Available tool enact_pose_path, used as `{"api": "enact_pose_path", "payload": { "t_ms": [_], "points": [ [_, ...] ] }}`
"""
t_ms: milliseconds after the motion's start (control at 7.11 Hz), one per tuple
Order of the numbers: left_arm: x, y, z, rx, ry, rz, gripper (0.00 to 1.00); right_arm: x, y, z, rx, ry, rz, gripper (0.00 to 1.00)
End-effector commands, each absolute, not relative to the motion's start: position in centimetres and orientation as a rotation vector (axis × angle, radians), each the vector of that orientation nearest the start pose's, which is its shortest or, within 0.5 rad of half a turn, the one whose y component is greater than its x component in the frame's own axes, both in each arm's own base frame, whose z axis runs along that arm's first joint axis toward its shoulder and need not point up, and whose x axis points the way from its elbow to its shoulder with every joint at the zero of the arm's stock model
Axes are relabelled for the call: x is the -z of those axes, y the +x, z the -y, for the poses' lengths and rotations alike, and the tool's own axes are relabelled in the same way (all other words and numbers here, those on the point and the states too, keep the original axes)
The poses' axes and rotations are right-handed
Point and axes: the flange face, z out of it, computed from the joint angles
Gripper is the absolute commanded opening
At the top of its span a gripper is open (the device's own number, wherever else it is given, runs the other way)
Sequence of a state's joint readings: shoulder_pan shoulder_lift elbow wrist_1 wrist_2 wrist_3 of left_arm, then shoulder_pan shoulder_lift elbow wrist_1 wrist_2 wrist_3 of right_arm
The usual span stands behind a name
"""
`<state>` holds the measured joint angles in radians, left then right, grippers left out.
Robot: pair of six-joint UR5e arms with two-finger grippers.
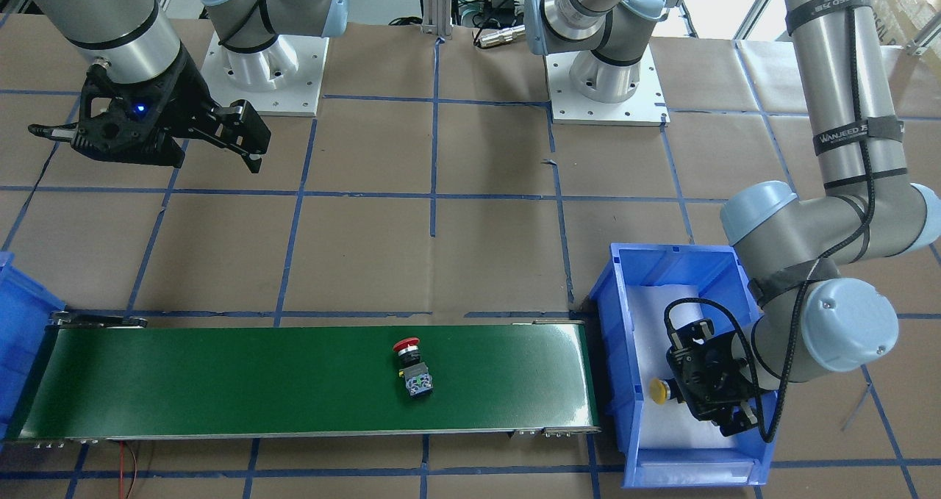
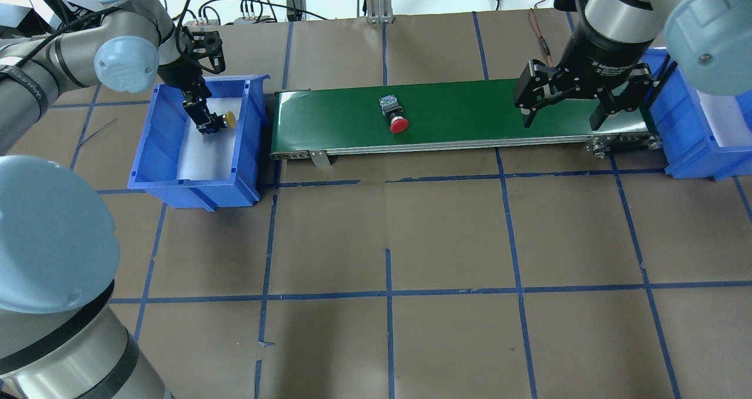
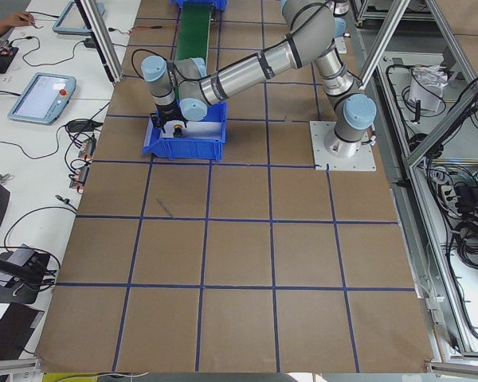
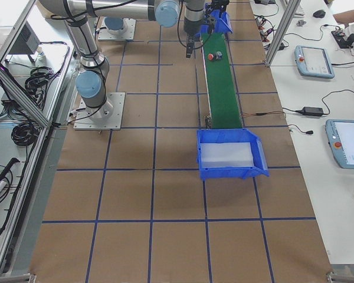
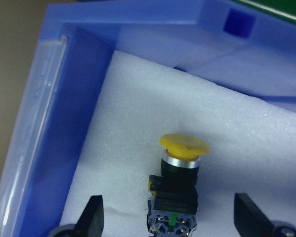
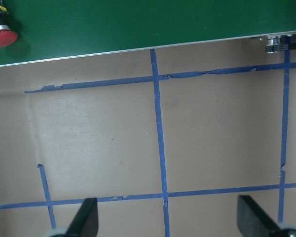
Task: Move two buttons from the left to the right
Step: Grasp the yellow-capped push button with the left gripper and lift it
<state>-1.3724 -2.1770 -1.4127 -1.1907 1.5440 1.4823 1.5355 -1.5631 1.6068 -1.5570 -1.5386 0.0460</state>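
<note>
Left gripper (image 5: 166, 207) inside the blue bin (image 5: 49, 148), straddling the yellow button (image 5: 182, 163).
Its fingers stand apart, clear of it; the right gripper (image 2: 565, 112) hangs spread wide, holding nothing.

A green conveyor belt (image 2: 470, 108) lies on the brown paper surface (image 2: 446, 234), which is divided by blue tape lines. One blue bin (image 2: 194, 194) stands at its left end and a second blue bin (image 2: 675, 134) at its right end. White foam (image 5: 153, 113) lines the bottom of the left one.

table (image 2: 446, 234) had brown paper w/ blue tape grid (image 2: 517, 289), green conveyor (image 2: 470, 108) lay across it, left blue bin (image 2: 194, 190) & right blue bin (image 2: 681, 152) at its ends
</note>
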Motion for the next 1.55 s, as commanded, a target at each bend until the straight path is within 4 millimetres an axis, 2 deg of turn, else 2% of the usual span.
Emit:
{"api": "enact_pose_path", "payload": {
  "t_ms": [0, 141, 281, 563, 703, 844, 985, 1125, 1266, 1407],
  "points": [
    [-21.0, -0.3, 69.9, -0.085, 1.962, -2.588, 0.92, -46.5, 11.9, 49.3, -0.089, 0.128, -3.106, 1.00],
    [-20.9, -0.1, 69.9, -0.092, 1.960, -2.584, 0.90, -46.5, 11.9, 49.4, -0.086, 0.128, -3.106, 1.00],
    [-20.3, 0.0, 70.0, -0.101, 1.958, -2.595, 0.73, -46.4, 11.9, 49.3, -0.091, 0.128, -3.106, 1.00],
    [-21.0, 0.4, 70.3, -0.080, 1.943, -2.599, 0.25, -46.4, 11.9, 49.4, -0.086, 0.130, -3.106, 1.00],
    [-22.6, 0.1, 70.2, -0.075, 1.923, -2.610, 0.18, -46.4, 11.9, 49.3, -0.088, 0.128, -3.106, 1.00],
    [-25.6, -0.1, 69.6, -0.099, 1.763, -2.721, 0.18, -46.4, 11.9, 49.4, -0.086, 0.128, -3.106, 1.00],
    [-28.5, -0.8, 68.6, -0.119, 1.519, -2.864, 0.18, -46.4, 11.9, 49.3, -0.088, 0.128, -3.106, 1.00],
    [-32.7, -1.6, 67.3, -0.087, 1.269, -2.960, 0.19, -46.4, 11.9, 49.4, -0.086, 0.128, -3.106, 1.00],
    [-35.5, -2.4, 66.3, -0.053, 1.031, -3.032, 0.19, -46.4, 11.9, 49.3, -0.088, 0.128, -3.106, 1.00],
    [-37.0, -6.6, 65.7, -0.002, 0.986, -3.066, 0.18, -46.4, 11.9, 49.3, -0.093, 0.128, -3.106, 1.00]
  ]
}}
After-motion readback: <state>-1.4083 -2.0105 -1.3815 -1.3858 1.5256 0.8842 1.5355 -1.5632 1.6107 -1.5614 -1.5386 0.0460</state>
